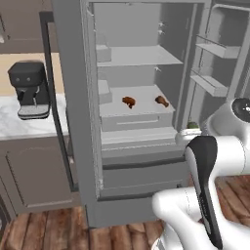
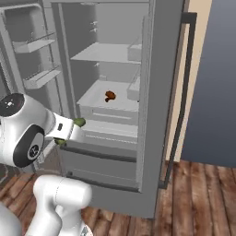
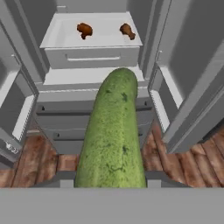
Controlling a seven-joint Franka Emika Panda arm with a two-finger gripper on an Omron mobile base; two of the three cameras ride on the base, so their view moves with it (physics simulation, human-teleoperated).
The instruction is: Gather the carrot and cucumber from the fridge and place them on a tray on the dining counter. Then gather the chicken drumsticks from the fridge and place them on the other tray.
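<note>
1. You have the long, bumpy green cucumber [image 3: 114, 131] gripped in the hand [image 3: 111, 186]; in the hand view it runs straight away from the hand toward the open grey fridge [image 1: 136, 117].
2. From the base views you see only green parts of the cucumber poking past the white wrist, in front of the fridge's lower drawers and outside the cabinet.
3. Two brown chicken drumsticks lie on the white middle shelf [image 1: 141, 105] of the fridge: the left drumstick [image 1: 129, 101] and the right drumstick [image 1: 161, 101], well apart from each other.
4. In the right base view you can make out one drumstick [image 2: 109, 96] on that shelf.
5. Both fridge doors stand open; the door bins [image 1: 215, 49] look bare.
6. A dark coffee machine [image 1: 29, 90] sits on the marble desk [image 1: 10, 122] left of the fridge.
7. No brand, label or writing can be read anywhere.
</note>
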